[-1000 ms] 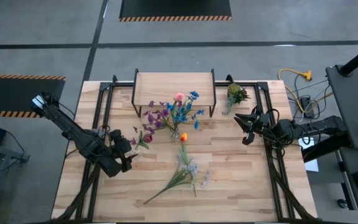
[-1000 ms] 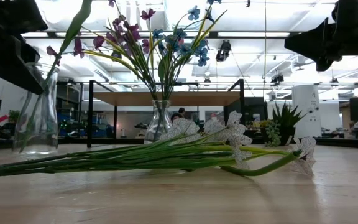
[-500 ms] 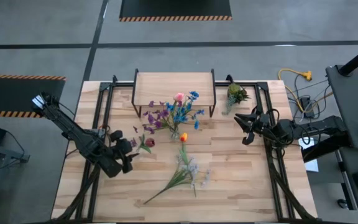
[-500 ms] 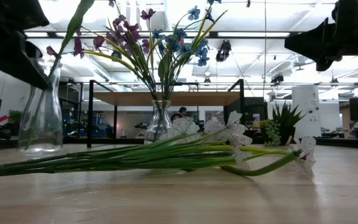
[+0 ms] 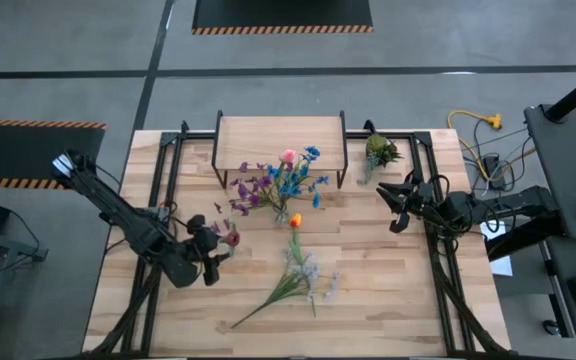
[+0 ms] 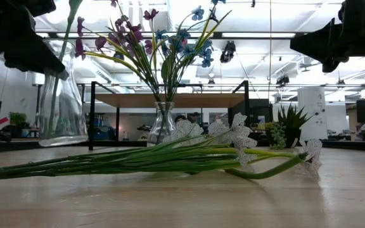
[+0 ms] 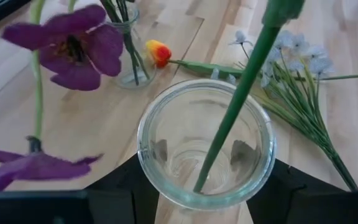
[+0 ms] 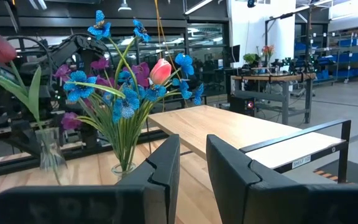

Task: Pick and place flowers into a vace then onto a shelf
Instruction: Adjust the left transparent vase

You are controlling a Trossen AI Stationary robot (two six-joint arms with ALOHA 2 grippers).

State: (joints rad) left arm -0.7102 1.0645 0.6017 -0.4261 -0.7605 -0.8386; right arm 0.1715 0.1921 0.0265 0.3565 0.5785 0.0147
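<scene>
The tabletop (image 5: 368,270) was light wood with a plank grain pattern, framed by black metal rails. The shelf (image 5: 278,140) at 12 o'clock had a light wooden board on black legs. The flowers (image 5: 280,183) in the clear glass vase near centre showed purple, blue and pink heads on green stems. At 6 o'clock lay whitish flowers (image 5: 303,275) with green stems, beside one orange flower (image 5: 294,221). The clear glass vase (image 7: 205,143) at 9 o'clock contained a green stem with a dark red flower (image 5: 232,238). A green-yellow leafy sprig (image 5: 379,151) stood at 2 o'clock. Both arms were dark.
</scene>
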